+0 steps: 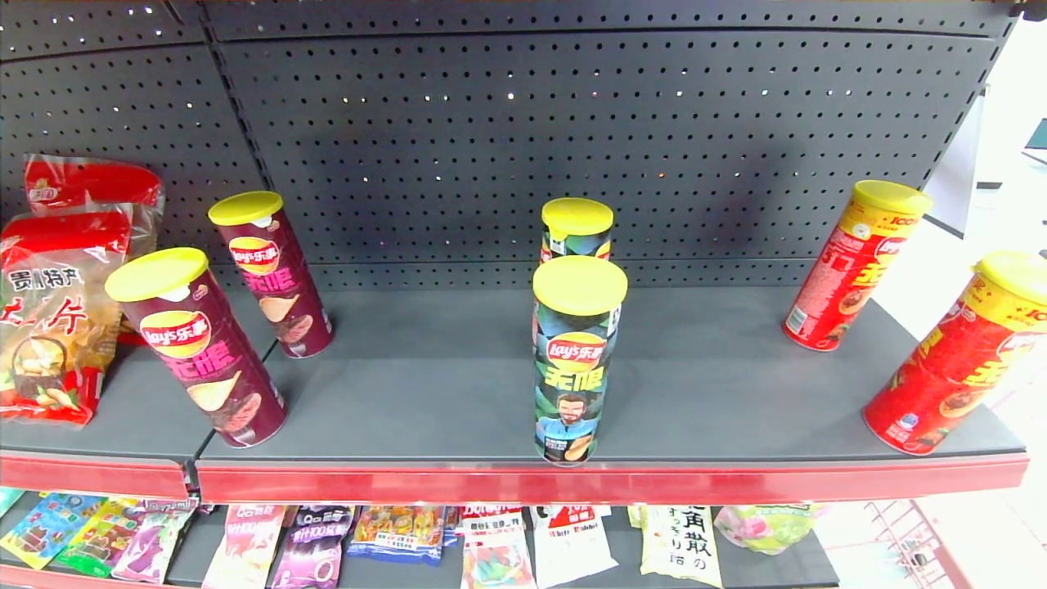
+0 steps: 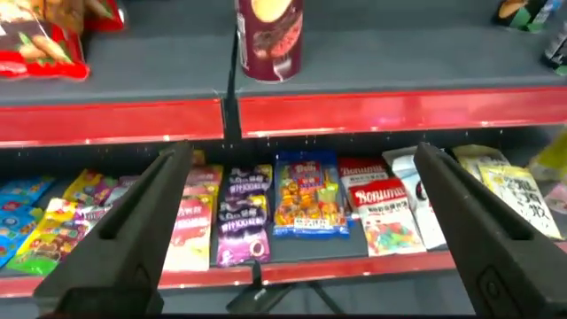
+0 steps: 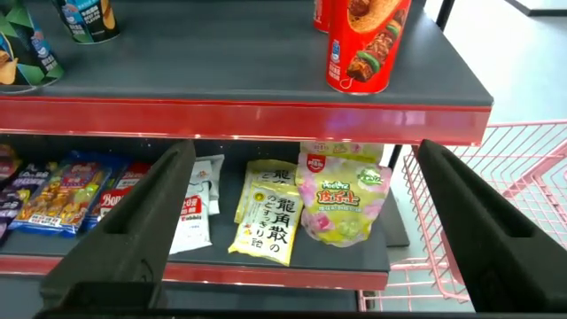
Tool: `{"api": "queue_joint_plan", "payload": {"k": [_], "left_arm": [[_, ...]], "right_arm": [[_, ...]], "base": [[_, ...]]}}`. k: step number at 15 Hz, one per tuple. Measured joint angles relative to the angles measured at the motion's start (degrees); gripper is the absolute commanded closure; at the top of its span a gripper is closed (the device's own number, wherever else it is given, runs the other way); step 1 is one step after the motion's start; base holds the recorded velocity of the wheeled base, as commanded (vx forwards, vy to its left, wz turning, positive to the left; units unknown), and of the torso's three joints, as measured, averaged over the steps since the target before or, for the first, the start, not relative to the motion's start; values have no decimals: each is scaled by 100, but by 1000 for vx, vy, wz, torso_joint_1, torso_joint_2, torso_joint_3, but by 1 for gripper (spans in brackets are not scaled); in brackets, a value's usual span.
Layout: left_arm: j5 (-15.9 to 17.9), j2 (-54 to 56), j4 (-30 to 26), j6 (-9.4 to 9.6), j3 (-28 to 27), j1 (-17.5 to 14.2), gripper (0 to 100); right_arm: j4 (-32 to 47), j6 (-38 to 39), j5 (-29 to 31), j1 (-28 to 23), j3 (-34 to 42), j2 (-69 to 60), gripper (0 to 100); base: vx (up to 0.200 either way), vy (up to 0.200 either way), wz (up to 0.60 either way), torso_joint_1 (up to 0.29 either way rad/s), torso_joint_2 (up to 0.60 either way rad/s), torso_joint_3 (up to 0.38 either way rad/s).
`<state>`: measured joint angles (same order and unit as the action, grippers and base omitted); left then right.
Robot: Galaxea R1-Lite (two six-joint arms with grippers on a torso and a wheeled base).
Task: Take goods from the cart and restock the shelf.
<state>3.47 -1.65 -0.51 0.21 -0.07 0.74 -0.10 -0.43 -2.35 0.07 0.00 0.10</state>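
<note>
While left gripper (image 2: pixel 299 155) and right gripper (image 3: pixel 306 151) hang before the red-edged shelf (image 1: pixel 458 384), jaws of both apart and empty, six cans (image 1: pixel 577 360) upright on it in pairs, pink cart (image 3: pixel 523 177) low beside its right end.

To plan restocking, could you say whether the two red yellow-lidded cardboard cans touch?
Apart. Head view shows grey shelf between the rear red can and front red can.

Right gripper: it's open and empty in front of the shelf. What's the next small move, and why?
Probably swing the right gripper toward the pink cart on the robot's right. It and the left gripper are both open and empty, and the upper shelf has bare space between the green can and red can.
</note>
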Motion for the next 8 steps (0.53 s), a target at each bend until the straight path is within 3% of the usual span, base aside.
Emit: {"api": "queue_joint_plan", "payload": {"k": [8], "left_arm": [[-129,140,-2,-37,-2,-23,0]], "right_arm": [[2,-15,12,0,0,-5,0]], "base": [[0,0,0,0,0,0]]}}
